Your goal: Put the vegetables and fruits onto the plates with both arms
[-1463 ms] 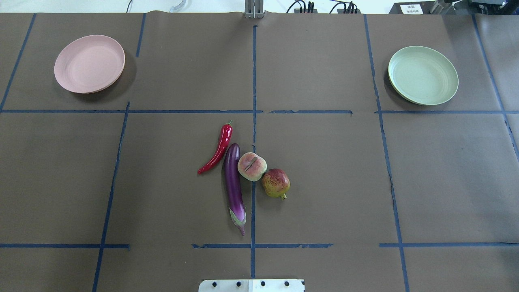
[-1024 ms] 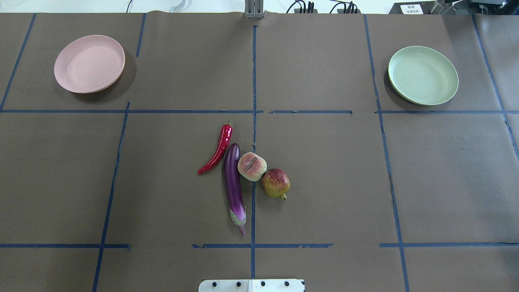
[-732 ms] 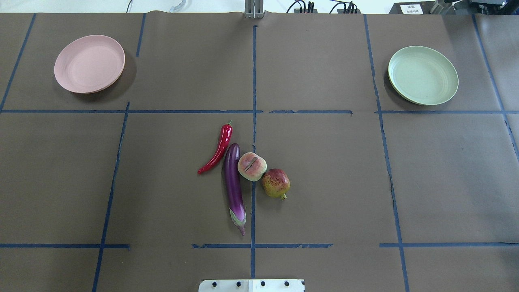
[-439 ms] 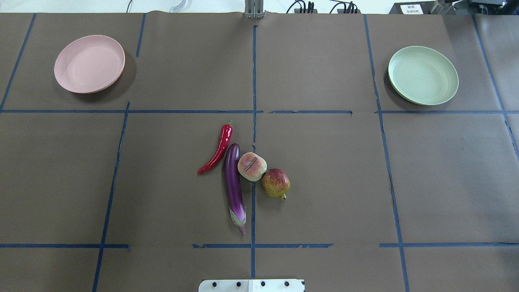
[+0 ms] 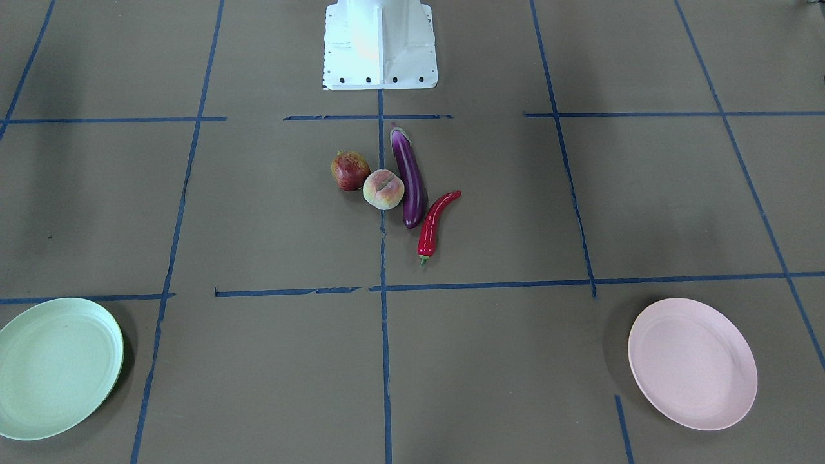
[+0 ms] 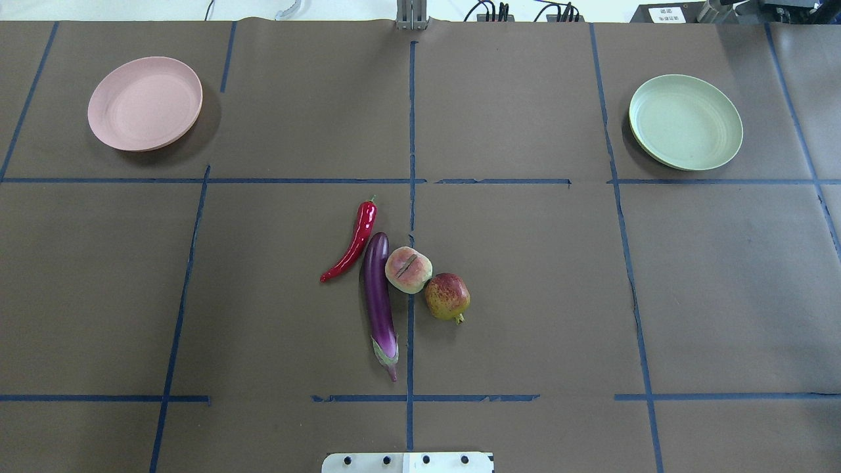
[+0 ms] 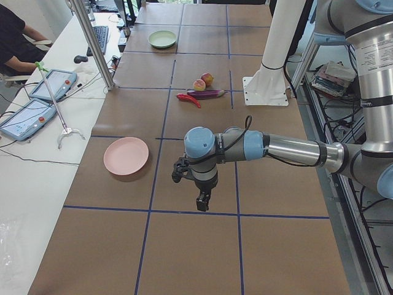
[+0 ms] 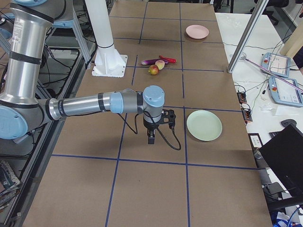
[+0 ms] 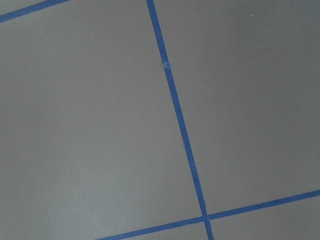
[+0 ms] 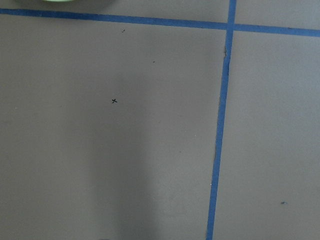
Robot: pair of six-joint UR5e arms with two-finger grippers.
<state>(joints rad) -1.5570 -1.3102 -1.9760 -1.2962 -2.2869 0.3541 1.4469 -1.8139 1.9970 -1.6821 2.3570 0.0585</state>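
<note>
The purple eggplant (image 6: 380, 299), red chili pepper (image 6: 353, 243), pale peach (image 6: 408, 269) and dark red apple-like fruit (image 6: 447, 297) lie clustered at the table's middle. The pink plate (image 6: 145, 103) sits far left and the green plate (image 6: 685, 121) far right, both bare. My left gripper (image 7: 201, 200) hangs over bare table near the pink plate (image 7: 126, 155). My right gripper (image 8: 151, 139) hangs beside the green plate (image 8: 204, 125). Both grippers show only in the side views, so I cannot tell whether they are open or shut. The wrist views show only table paper, blue tape and the green plate's edge.
The white base block (image 5: 380, 45) stands at the robot's edge of the table. Blue tape lines grid the brown paper. A metal pole (image 7: 92, 43) and tablets (image 7: 54, 83) stand at the operators' side, where a person sits.
</note>
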